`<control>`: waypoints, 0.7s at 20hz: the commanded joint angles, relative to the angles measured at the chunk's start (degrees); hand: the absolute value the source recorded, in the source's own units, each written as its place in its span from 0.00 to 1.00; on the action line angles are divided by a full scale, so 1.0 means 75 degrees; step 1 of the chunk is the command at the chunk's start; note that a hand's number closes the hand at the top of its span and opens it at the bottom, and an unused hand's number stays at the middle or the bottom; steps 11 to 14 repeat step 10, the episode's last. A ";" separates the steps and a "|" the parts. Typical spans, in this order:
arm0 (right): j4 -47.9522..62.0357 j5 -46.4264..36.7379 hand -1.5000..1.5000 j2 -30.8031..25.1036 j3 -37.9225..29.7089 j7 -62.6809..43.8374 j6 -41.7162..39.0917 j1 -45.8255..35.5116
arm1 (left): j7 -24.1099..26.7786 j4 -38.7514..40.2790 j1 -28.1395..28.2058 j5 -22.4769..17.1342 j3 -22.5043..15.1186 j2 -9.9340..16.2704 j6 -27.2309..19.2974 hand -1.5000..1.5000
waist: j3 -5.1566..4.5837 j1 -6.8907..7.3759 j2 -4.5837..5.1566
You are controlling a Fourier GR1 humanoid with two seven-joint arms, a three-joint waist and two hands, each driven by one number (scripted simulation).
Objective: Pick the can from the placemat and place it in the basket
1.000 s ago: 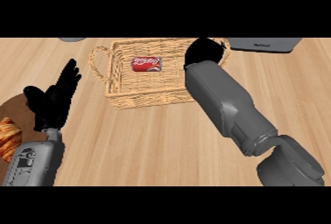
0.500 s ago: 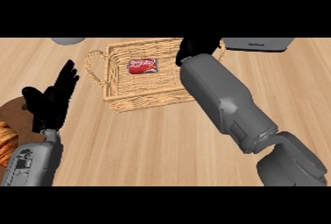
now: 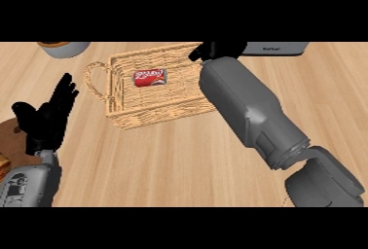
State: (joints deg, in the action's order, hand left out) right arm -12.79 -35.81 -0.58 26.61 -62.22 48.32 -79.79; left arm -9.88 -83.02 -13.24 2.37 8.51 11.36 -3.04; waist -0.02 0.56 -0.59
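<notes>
Below me runs a light wooden counter (image 3: 179, 160), its pale grain slanting across the whole frame; the light on it is even, with only soft shade; at the upper left edge I see a grey round vessel (image 3: 64, 48) with a brownish top, cut off by the frame; at the upper right sits a grey appliance (image 3: 277, 48) bearing a small label I cannot read; at the lower left edge lies a dark brown rounded surface (image 3: 10, 132), only partly in sight.
</notes>
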 commanded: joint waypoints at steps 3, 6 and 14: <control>-0.0673 0.0115 0.00 0.0074 -0.0279 -0.1056 0.1875 0.0610 | 0.0173 0.0033 0.0393 0.0000 0.0106 0.0035 0.0000 0.50 | 0.0001 -0.0344 -0.0130; -0.1070 0.0056 0.00 0.0075 -0.0181 -0.0799 0.1929 0.1299 | -0.0194 -0.0285 0.0344 -0.0049 0.0191 0.0143 -0.0044 0.50 | 0.0008 -0.0476 -0.0190; -0.1927 -0.0133 0.00 0.0076 0.0050 -0.0611 0.2248 0.2112 | 0.0023 -0.0298 0.0724 -0.0131 0.0328 0.0136 -0.0030 0.50 | 0.0004 -0.0571 -0.0206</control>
